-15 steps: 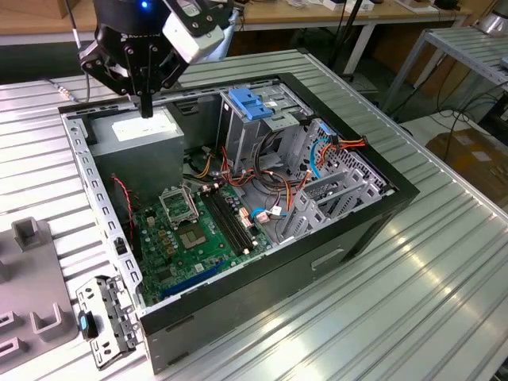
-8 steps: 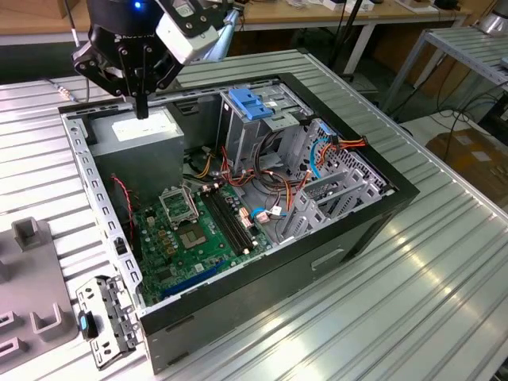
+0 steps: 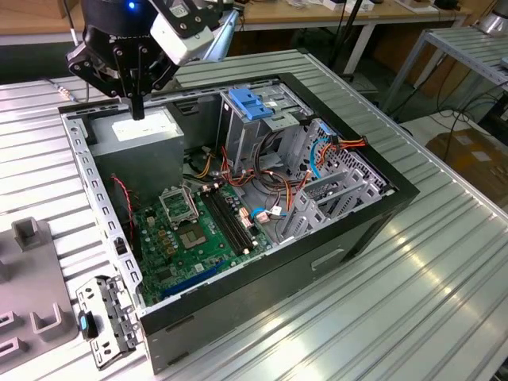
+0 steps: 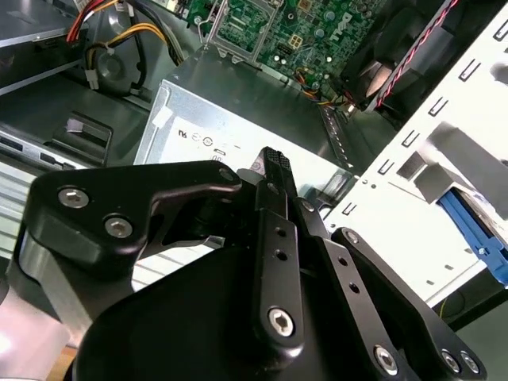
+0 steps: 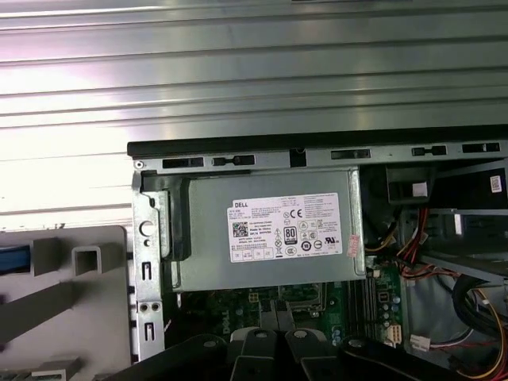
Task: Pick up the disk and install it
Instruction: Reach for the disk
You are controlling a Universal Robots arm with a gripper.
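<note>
My gripper [image 3: 137,113] hangs over the back corner of the open computer case [image 3: 373,208], at the exterior view's left. Its black fingers [image 4: 274,163] are pressed together with nothing between them, just above the grey power-supply box [image 3: 147,131]. The first wrist view looks straight down on that box [image 5: 270,238] and its white sticker. The disk is only partly in view. Deeper in the case stands the metal drive cage [image 3: 274,131] with a light-blue latch piece [image 3: 250,103] on top.
Inside the case lie the green motherboard [image 3: 194,230] and loose coloured cables [image 3: 262,178]. A grey fixture [image 3: 32,278] and a small metal bracket [image 3: 107,321] lie on the ribbed table [image 3: 444,302] beside the case. The disk's blue caddy in the fixture is cut off by the picture's edge.
</note>
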